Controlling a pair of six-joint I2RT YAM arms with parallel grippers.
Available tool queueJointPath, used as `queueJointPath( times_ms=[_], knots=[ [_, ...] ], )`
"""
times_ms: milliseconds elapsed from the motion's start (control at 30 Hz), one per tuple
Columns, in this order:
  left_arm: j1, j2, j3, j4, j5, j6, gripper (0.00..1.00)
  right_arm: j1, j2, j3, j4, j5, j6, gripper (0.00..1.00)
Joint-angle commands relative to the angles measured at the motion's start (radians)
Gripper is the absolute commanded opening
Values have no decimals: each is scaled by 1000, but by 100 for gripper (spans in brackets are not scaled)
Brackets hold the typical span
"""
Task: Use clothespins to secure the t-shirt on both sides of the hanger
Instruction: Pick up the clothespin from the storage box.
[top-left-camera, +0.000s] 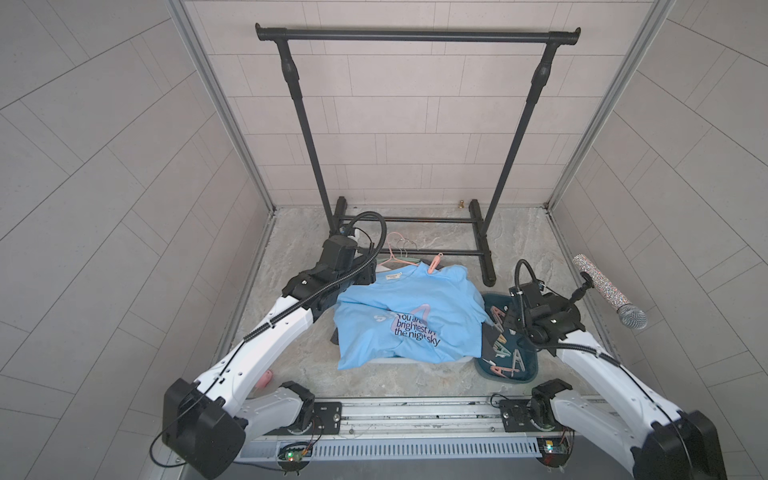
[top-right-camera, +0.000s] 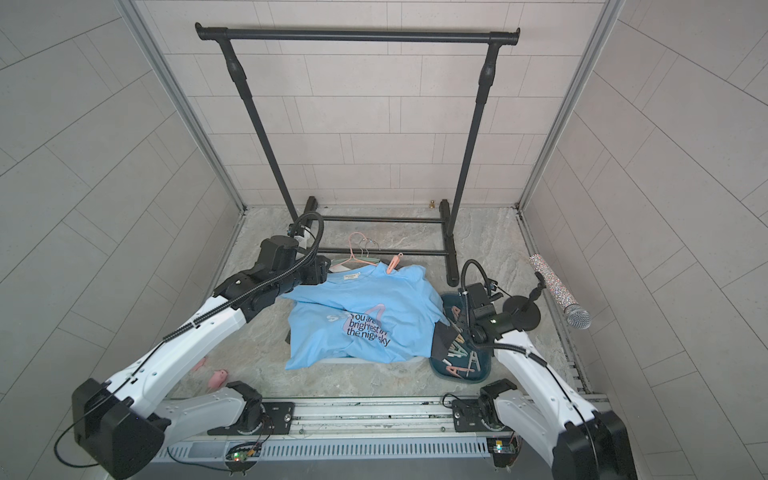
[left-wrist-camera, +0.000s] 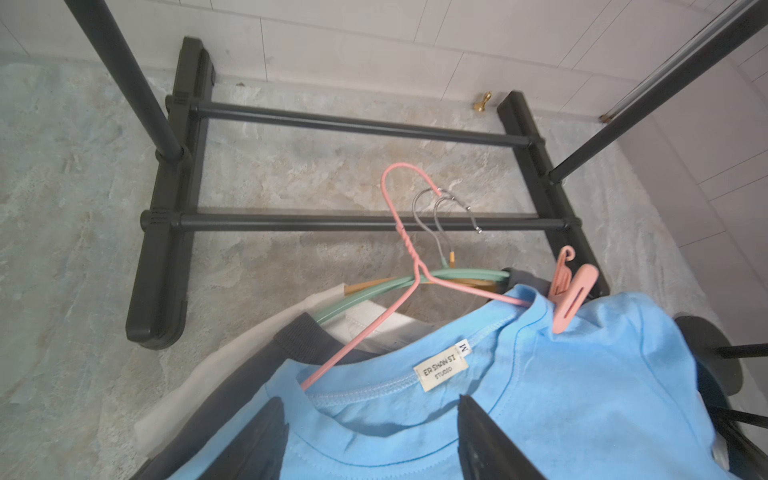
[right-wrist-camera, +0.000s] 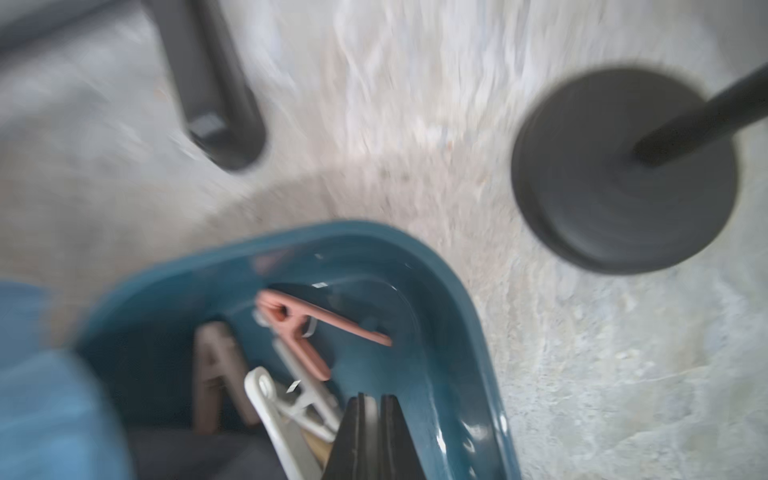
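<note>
Nearest, at the left by the arm bases, a small pink object (top-right-camera: 218, 377) lies on the stone-patterned table (top-left-camera: 374, 386); at the near right sits a teal tray (right-wrist-camera: 415, 245) holding loose clothespins (top-left-camera: 513, 362), coral, white, green and grey, lying across one another; the right gripper (right-wrist-camera: 374, 401) hangs over the far part of that tray with its jaws pressed together, and though its wrist view is smeared, a thin pale clothespin seems to be pinched between them; a white peg (right-wrist-camera: 291, 399) lies just beside it in the tray and a coral peg (right-wrist-camera: 299, 328) a little farther on; in the middle lies the light blue t-shirt (top-left-camera: 407, 320), print upward, spread over a pile of dark and white garments; at the shirt's far left the left gripper (left-wrist-camera: 370, 399) is poised over the collar with its jaws standing wide apart, gripping nothing; the pink wire hanger (left-wrist-camera: 405, 241) runs into the neck opening, crossing a green hanger (left-wrist-camera: 374, 291) that lies beneath it; one coral clothespin (left-wrist-camera: 569, 291) is clipped on the shirt's right shoulder, just beside the collar; right of the tray a glittered microphone (top-left-camera: 609, 291) leans on its stand; farthest off, the black garment rack (top-left-camera: 415, 35) stands against the back wall
</note>
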Motion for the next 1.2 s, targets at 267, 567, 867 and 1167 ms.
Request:
queueJointPath(
  times_ms=[267,567,867,1167],
  knots=[
    [-8,-168,-151,350,293,-6,71,192,-89,290,378,-137,12,0],
    [-27,-225,-290,631,420,0,70,498,239,499,734,-79,30,0],
    [-52,-265,-400,871,376,-46,69,632,393,566,823,16,11,0],
    [-51,-261,-396,897,405,-46,66,688,486,629,793,68,-32,0]
  ],
)
